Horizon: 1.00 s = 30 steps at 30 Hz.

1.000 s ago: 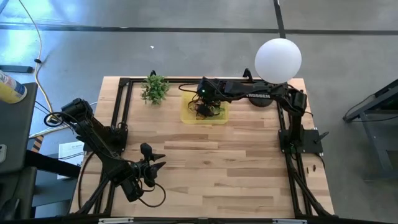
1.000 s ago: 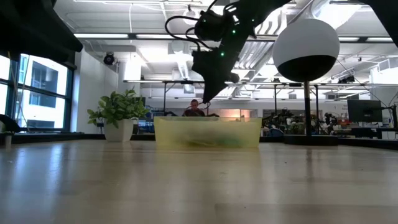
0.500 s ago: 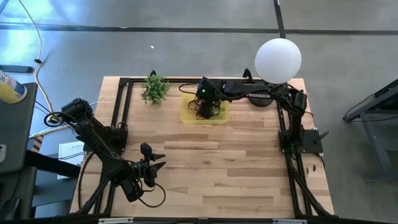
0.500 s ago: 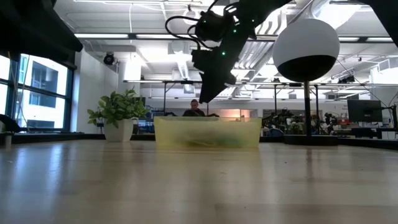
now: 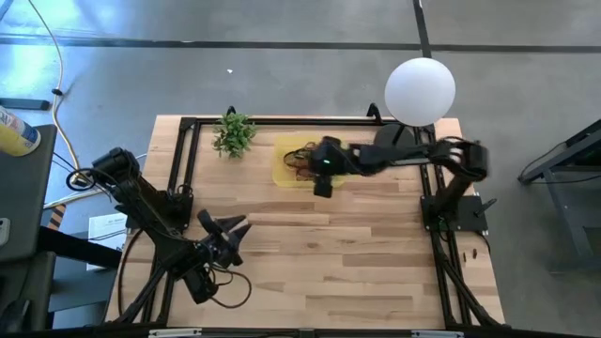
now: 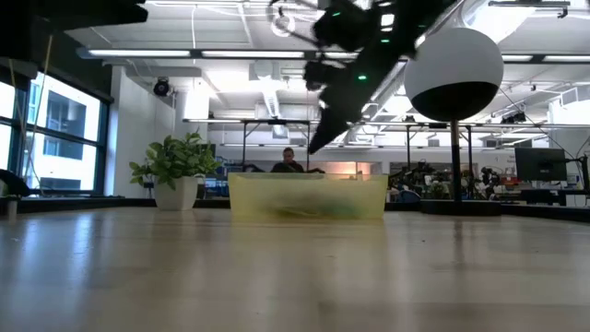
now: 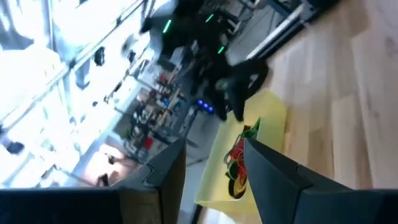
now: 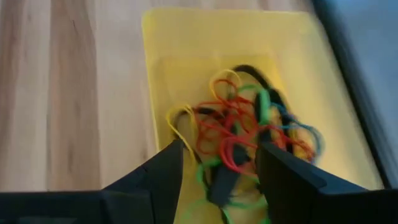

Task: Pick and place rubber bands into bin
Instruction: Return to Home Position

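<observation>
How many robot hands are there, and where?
2. The left hand hovers open over the table's left side; the right hand is open above the yellow bin's edge. Neither is hidden.

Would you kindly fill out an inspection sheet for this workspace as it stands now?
Surface: wooden table, bare boards; no loose bands seen on it.
Job's things: yellow bin at the table's far edge, holding a tangle of rubber bands.
Clutter: plant left of the bin; white globe lamp to its right.
Grippers: right gripper open, empty, raised over the bin's near edge; left gripper open, empty, at the table's front left.
Cables: loop by the left arm; cable on the floor.
Surroundings: concrete floor; a person far behind the bin.
</observation>
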Each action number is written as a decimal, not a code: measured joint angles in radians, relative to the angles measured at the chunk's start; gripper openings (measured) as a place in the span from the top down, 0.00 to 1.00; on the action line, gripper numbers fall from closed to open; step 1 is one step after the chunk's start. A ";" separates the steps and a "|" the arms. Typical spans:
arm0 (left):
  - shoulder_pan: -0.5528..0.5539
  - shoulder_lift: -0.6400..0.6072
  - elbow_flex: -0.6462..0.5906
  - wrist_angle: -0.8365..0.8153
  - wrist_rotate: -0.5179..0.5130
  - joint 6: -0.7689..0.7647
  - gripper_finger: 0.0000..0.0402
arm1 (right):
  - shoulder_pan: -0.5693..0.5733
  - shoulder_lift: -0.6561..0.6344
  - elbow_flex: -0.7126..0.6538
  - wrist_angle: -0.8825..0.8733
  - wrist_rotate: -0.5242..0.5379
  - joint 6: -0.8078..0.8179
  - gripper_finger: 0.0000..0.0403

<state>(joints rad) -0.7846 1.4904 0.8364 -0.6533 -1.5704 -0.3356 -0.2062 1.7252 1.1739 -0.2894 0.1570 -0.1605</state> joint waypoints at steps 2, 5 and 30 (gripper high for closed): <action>0.023 -0.011 0.000 0.001 0.009 -0.069 0.63 | 0.007 -0.095 -0.133 0.136 0.026 -0.012 0.53; 0.062 -0.015 0.001 -0.012 0.021 -0.116 0.63 | 0.011 -0.250 -0.347 0.398 -0.011 -0.012 0.53; 0.520 0.073 0.001 1.229 1.161 1.137 0.63 | 0.011 -0.791 -0.787 0.691 -0.284 -0.014 0.58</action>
<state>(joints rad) -0.2647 1.5631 0.8371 0.5758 -0.4095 0.8018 -0.1955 0.9340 0.3870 0.4011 -0.1275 -0.1743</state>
